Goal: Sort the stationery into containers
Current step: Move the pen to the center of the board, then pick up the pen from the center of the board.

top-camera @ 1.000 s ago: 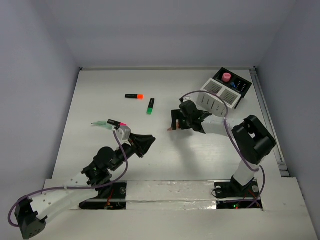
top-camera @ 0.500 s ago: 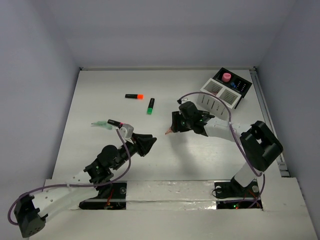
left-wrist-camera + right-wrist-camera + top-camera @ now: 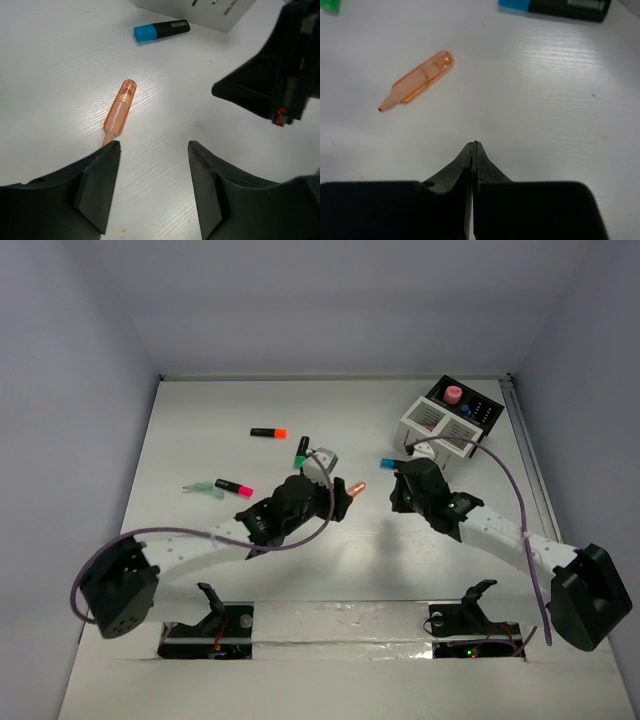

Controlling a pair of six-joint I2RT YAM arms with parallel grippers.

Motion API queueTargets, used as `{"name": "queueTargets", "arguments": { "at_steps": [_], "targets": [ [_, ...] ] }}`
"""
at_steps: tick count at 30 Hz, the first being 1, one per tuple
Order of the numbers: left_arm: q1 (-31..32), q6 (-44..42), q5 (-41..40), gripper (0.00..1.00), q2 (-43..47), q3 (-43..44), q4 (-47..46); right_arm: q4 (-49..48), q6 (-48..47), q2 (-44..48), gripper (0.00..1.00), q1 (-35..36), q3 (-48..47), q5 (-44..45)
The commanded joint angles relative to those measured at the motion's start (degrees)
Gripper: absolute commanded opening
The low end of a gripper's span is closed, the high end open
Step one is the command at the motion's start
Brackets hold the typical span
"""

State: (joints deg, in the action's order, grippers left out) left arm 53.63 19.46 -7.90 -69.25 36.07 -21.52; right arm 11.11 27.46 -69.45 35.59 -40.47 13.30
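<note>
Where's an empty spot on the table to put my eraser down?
Bare: the far strip behind the orange-capped highlighter, from the left wall to the white box; also the near patch between the left arm and the right arm. Crowded: the middle, around the orange pen and blue-capped highlighter.

Left arm (image 3: 190,540): stretched out long from the lower left of the overhead frame up to centre. My left tool (image 3: 340,502) sits at frame centre, pointing right. Wrist view: its two fingers (image 3: 100,185) stand apart with nothing between them.

Right arm (image 3: 500,530): stretched from the lower right corner up and left toward centre. My right tool (image 3: 398,500) points left, facing the left one. The two tools are near each other but apart. Wrist view: its fingertips (image 3: 470,155) are pressed flat together, holding nothing.
</note>
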Motion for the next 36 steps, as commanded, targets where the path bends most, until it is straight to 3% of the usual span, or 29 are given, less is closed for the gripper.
{"name": "queueTargets", "arguments": {
  "at_steps": [1,5,7,14,24,29,36],
  "targets": [
    [0.08,-6.17,0.52,0.54,-7.36,7.24,0.42,2.24,1.28,4.75,0.07,-1.40,3.37,2.34],
    [0.08,-10.22,0.96,0.58,-22.54,19.17,5.51,1.98,0.58,8.71,0.44,-2.63,5.75,-1.86],
    [-0.45,-11.28,0.26,0.59,-28.36,22.36,6.57,2.51,0.05,9.50,0.50,-2.64,5.84,-3.36],
    [-1.68,-16.47,0.43,0.58,-40.51,35.01,12.72,0.23,-0.39,14.25,0.50,-2.64,9.96,-7.76],
    [-2.91,-16.83,-0.98,0.57,-45.79,38.89,14.49,-2.85,-1.01,16.28,0.49,-2.64,11.73,-12.77],
    [-2.91,-17.00,-0.27,0.46,-47.81,40.04,15.28,-3.20,-1.01,16.36,0.49,-2.64,11.82,-12.86],
    [-2.91,-17.53,-0.89,0.23,-48.08,38.63,15.01,-2.85,-0.92,16.98,0.50,-2.64,11.90,-12.69]
  ]
}}
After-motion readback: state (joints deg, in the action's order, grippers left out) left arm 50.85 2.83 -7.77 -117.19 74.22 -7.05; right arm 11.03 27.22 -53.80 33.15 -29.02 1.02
